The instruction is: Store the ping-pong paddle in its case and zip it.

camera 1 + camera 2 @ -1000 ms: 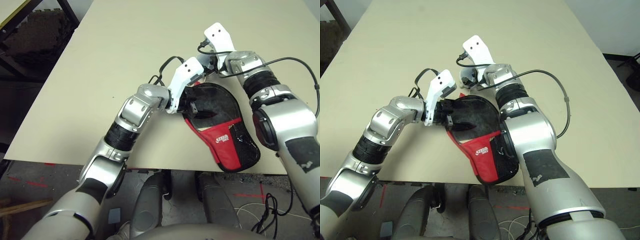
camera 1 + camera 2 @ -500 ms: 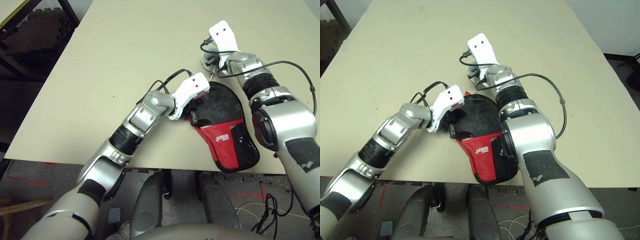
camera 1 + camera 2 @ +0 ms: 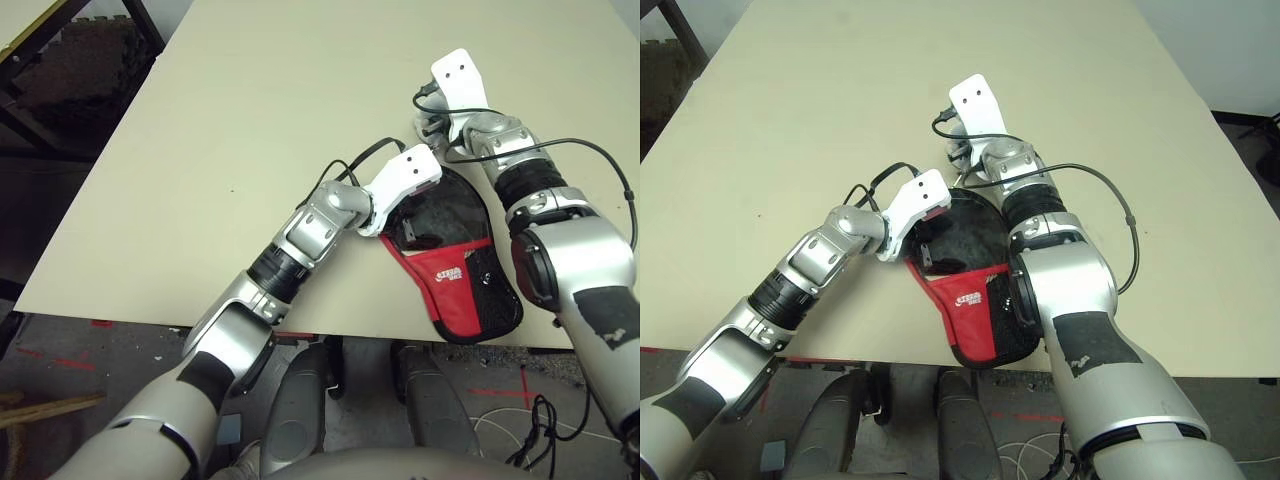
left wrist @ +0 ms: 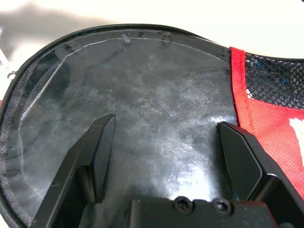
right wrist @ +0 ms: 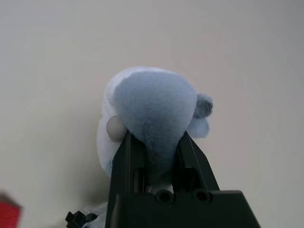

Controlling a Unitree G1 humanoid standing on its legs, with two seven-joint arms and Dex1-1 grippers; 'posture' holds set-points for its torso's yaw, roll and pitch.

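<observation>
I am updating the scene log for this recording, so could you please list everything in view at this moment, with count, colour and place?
Case: one, black fabric with a red panel, white logo and mesh pocket, lying flat at the near edge of the table between the two arms, its narrow end over the edge.
Soft lump: one, grey-blue and white, just beyond the case's round end.
Table: one, pale beige top.
Cables: black, looping off both wrists.
Left gripper: one, black fingers spread wide over the case's glossy black face.
Right gripper: one, black fingers closed on the soft lump.
Arms: two, silver.
</observation>
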